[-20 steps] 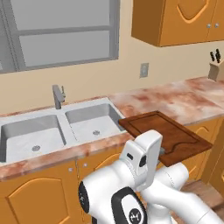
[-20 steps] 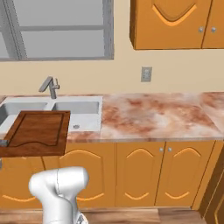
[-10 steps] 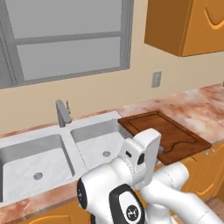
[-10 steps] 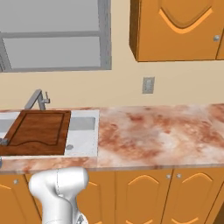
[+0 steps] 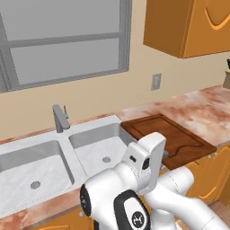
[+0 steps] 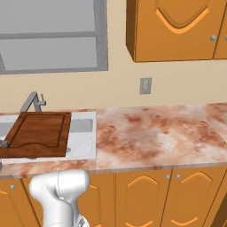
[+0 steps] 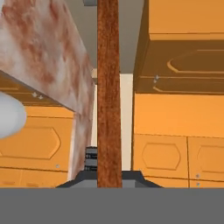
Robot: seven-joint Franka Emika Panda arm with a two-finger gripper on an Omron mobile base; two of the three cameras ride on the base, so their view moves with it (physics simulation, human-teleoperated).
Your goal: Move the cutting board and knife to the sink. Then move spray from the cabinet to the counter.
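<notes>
Since the earlier frames my base had driven on and both base cameras had swung with it: the sink (image 5: 67,152) had slid lower in the left base view, and the cutting board (image 5: 167,139) had come along with me. Board sat level, held up, its near edge over the counter's (image 6: 168,137) front lip. From the right base view the board (image 6: 39,134) overlapped the right basin of the sink (image 6: 82,133), faucet (image 6: 32,102) just behind it. My claw (image 7: 109,175) was clamped shut on the cutting board (image 7: 108,87); along my hand, the board's edge ran straight up from between my fingertips. Orange cupboard doors (image 7: 179,127) lay beyond. Could not make out the knife.
</notes>
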